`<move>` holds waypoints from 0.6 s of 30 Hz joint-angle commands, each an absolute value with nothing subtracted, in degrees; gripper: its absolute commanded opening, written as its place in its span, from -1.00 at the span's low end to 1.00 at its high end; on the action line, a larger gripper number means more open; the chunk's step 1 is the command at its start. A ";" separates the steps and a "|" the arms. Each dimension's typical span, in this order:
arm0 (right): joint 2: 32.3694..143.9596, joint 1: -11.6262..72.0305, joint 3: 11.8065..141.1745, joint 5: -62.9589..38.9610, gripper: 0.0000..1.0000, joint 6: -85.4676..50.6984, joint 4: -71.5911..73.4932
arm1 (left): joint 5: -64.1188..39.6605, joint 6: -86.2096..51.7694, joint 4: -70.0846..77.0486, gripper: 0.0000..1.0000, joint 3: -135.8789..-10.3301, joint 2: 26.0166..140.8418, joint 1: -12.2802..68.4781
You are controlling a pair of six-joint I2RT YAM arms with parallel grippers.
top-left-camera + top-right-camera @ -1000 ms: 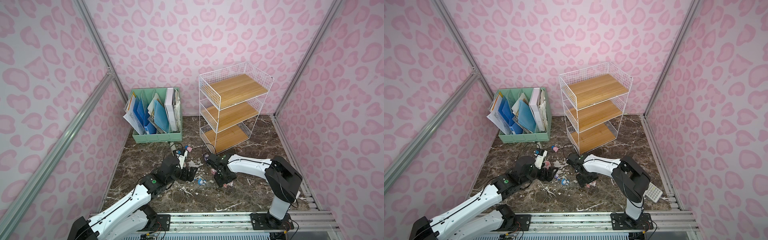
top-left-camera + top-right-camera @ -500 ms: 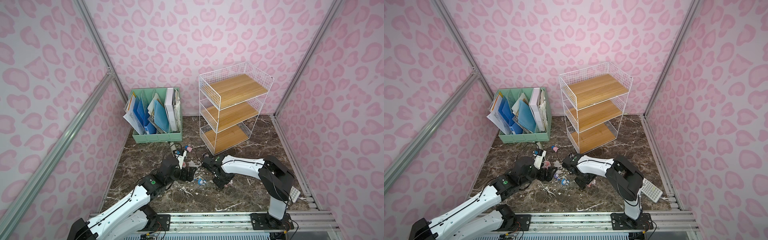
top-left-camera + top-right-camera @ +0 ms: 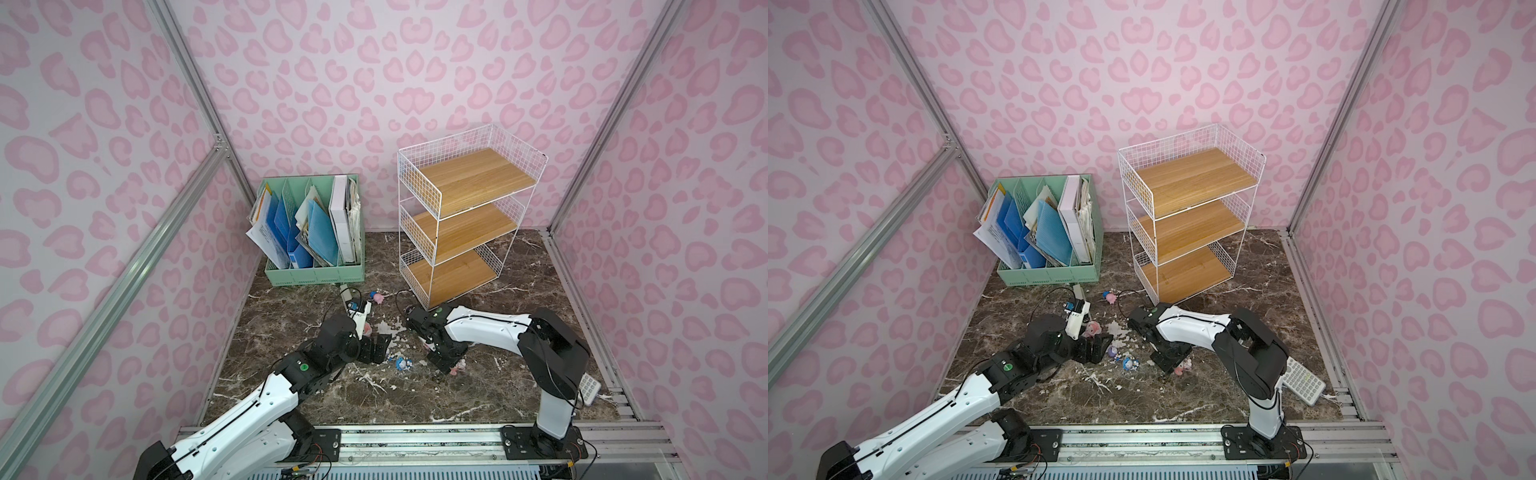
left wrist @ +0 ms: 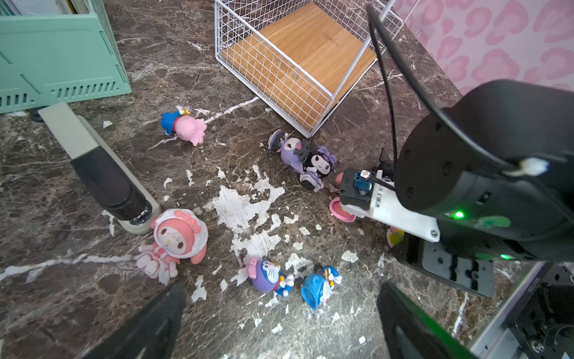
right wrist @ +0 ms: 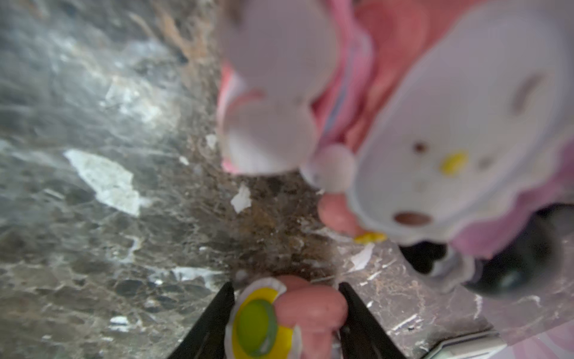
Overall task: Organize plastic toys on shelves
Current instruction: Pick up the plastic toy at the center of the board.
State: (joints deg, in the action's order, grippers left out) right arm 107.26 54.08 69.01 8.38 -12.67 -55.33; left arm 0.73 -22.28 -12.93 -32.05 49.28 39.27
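While low over the table (image 3: pixel 519 291), pinches a pink toy (image 5: pixel 310 307) in right gripper (image 5: pixel 285 284), likely for the shelves (image 3: pixel 478 174); holds left gripper (image 4: pixel 281 287) spread, ready above other toys (image 4: pixel 175 239).

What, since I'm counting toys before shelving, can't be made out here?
- Right wrist view: large pink-and-white figurine blurred, too near the lens.
- Same view: right gripper flanks a pink-and-yellow toy; frame edge cuts it, grip unclear.
- Left wrist view: right arm hides most of a black-eared figurine.
- Both top views: blue figurine too small for detail.
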 commanded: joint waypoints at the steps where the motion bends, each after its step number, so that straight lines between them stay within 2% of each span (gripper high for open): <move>1: 107.34 53.60 67.73 7.11 -0.09 -13.70 -55.13 | 0.34 -21.70 -12.85 0.96 -32.03 49.35 39.29; 6: 102.68 52.14 66.37 5.82 -0.35 -15.92 -52.29 | -0.43 -21.48 -11.63 0.96 -31.55 49.99 39.27; 13: 90.35 48.61 64.01 0.13 -0.36 -21.56 -41.41 | -3.68 -20.98 -5.56 0.95 -30.47 51.60 40.14; 18: 76.74 43.14 58.82 -7.15 -0.37 -27.45 -28.84 | -3.20 -16.86 3.55 0.90 -28.76 52.42 42.78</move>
